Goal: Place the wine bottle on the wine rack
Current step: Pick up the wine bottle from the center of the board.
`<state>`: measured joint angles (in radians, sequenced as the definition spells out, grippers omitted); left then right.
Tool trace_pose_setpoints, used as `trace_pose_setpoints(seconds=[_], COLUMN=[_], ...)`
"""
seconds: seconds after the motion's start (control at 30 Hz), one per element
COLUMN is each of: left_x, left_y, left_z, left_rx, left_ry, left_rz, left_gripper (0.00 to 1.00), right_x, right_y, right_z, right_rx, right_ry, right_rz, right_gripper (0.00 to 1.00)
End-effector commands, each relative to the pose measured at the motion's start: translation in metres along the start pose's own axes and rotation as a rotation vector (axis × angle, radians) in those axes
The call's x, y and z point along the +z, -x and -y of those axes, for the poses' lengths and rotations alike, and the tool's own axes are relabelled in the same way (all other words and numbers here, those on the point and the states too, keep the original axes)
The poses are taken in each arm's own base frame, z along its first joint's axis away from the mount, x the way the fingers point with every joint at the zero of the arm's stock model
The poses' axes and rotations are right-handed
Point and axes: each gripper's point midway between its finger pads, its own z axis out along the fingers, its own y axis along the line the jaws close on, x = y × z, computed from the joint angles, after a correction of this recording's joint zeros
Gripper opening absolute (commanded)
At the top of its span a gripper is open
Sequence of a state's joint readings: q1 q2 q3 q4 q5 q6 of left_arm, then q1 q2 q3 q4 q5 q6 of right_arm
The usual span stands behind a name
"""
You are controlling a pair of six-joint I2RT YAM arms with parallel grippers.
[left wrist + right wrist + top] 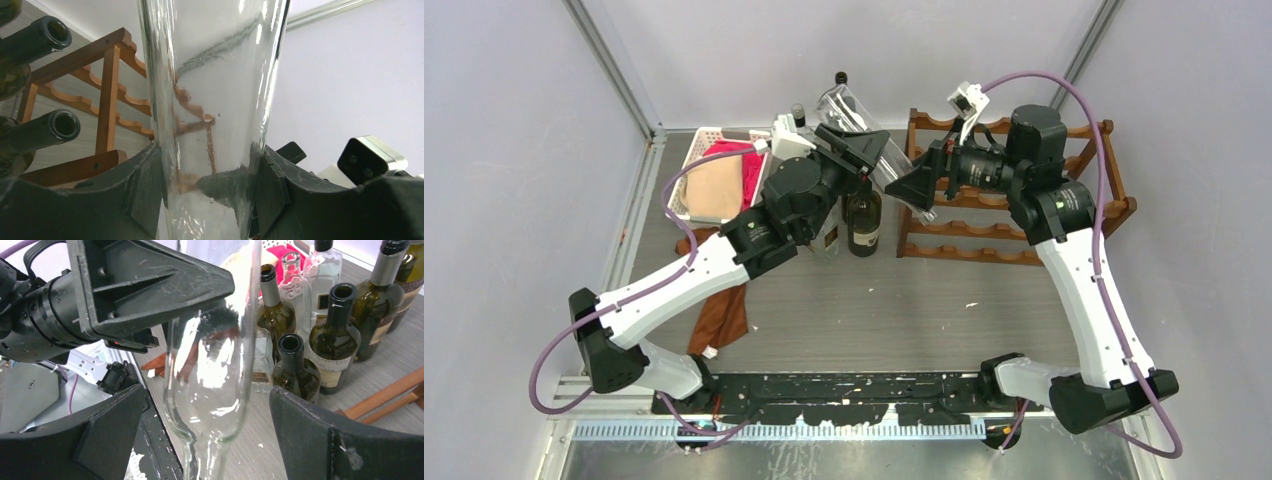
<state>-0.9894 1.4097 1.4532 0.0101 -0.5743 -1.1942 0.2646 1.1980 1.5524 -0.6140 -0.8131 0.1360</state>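
We judge the wine bottle [215, 75] slick, fragile; left pincer [210, 195] grips its body, right pincer [207, 440] open beside the wine rack [969, 253].

i'm looking into a robotics lab test cell: blank pale walls [504, 150] framed by aluminium posts [612, 65], a grey table [874, 310], and a cabled left arm [684, 275] and right arm [1089, 290] bolted to a black rail [854, 385].

The clear wine bottle [215, 375] sits between the wide-spread fingers of the right end effector [215, 440], touching neither. The left end effector [200, 295] grips its upper left. Dark green bottles [334, 345] stand behind it on the bench [390, 355].
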Motion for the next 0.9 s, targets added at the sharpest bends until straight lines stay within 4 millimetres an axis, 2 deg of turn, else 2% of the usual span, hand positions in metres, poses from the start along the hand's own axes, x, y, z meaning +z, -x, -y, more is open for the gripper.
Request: trace_pose_setpoints(seconds=[0.0,0.17,0.37,0.77,0.87], left_x=[-0.005,-0.004,0.0,0.006,0.007], left_y=[0.038,0.04,0.038,0.034,0.033], left_z=[0.052,0.05,0.046,0.043,0.042], left_rx=[-0.175,-0.197,-0.214,-0.232,-0.233], left_ry=[-0.119,-0.108,-0.096,-0.082,-0.081], left_rz=[0.117,0.133,0.142,0.146,0.145], left_gripper=[0.01,0.01,0.01,0.01,0.01], right_x=[0.013,0.02,0.024,0.03,0.031], right_y=[0.012,0.009,0.008,0.006,0.004], right_z=[-0.001,0.008,0.013,0.021,0.022], right_rx=[-0.032,-0.019,-0.018,-0.061,-0.067], right_ry=[0.004,-0.033,-0.066,-0.11,-0.11], right_rz=[0.055,0.055,0.053,0.041,0.035], right_gripper=[1.0,0.95,0.83,0.81,0.77])
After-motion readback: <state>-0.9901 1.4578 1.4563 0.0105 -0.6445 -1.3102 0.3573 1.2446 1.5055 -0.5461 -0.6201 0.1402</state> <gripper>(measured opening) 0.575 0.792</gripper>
